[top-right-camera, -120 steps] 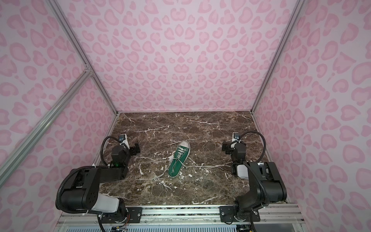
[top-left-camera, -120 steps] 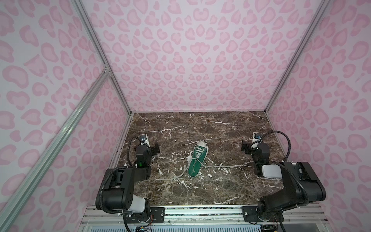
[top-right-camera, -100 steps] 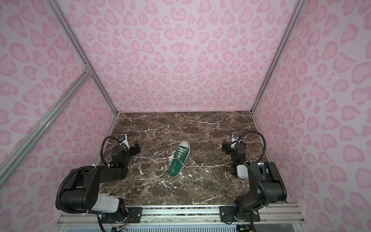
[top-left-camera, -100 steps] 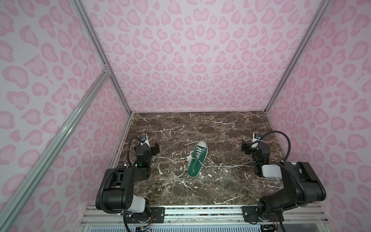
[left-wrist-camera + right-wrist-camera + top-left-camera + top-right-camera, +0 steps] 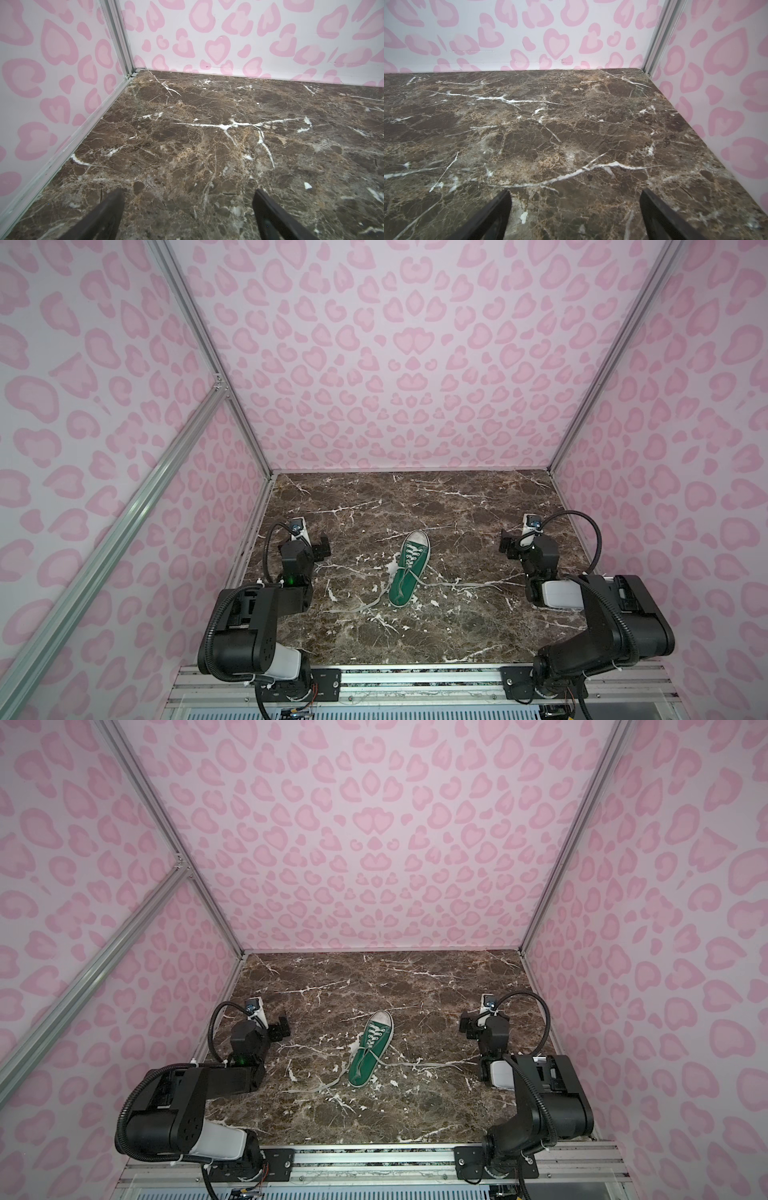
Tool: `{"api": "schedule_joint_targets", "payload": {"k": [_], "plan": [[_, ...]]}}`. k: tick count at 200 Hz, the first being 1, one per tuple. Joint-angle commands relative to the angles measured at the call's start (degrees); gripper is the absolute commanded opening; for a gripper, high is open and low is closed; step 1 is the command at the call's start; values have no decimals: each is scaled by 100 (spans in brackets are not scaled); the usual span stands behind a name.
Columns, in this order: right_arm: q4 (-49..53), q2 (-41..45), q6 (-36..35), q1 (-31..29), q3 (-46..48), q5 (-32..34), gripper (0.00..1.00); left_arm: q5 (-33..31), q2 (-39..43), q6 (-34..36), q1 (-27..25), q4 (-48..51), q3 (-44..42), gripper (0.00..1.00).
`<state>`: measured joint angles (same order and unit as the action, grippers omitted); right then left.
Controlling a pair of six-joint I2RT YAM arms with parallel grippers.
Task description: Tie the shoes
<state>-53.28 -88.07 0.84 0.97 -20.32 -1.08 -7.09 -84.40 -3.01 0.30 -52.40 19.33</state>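
In both top views the green sneaker (image 5: 408,570) (image 5: 370,1049) lies a little below the centre of the frame on the brown marble tabletop (image 5: 415,506) (image 5: 374,982), white toe cap toward the upper right, its loose white laces (image 5: 361,605) (image 5: 318,1086) trailing to lower left and to the right, while the left gripper (image 5: 322,547) (image 5: 282,1026) sits at mid-left and the right gripper (image 5: 506,546) (image 5: 465,1026) at mid-right, both well apart from the shoe. In the left wrist view the left gripper (image 5: 188,207) shows its dark fingers (image 5: 104,216) spread wide along the bottom edge over bare marble, gripping nothing. In the right wrist view the right gripper (image 5: 575,207) likewise has its fingers (image 5: 492,216) spread wide at the bottom edge, empty, and the sneaker appears in neither wrist view.
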Motion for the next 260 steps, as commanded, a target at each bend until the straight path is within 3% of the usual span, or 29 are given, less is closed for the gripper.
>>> {"api": "schedule_joint_targets", "payload": {"k": [1,104,122,133,161,184,219,241,260], "plan": [[-34,-8,-9,-1,-8,38,98,-2,38,-7,-6,-231,-11,98],[-62,5,-10,1,-5,38,98,-57,71,-5,-15,-274,-25,98],[-306,207,118,-1,138,347,98,-928,593,-223,-117,839,370,98],[389,544,246,1,-20,616,98,-989,1008,-325,-118,1711,704,98],[3311,1331,1161,-1,-1016,1115,98,-26,1429,-1009,-124,4623,2005,98],[4776,1851,1896,-69,-1443,712,98,734,1272,-1962,-224,6234,2735,98],[6363,2421,2923,-734,-1724,175,98,2201,1692,-3221,-718,5778,2104,98],[6374,2889,3441,-1503,-1368,255,98,2348,1698,-3749,-1353,5841,1920,98],[6319,3038,4061,-1752,-1080,67,98,2628,1569,-4189,-1758,5794,1699,98]]}}
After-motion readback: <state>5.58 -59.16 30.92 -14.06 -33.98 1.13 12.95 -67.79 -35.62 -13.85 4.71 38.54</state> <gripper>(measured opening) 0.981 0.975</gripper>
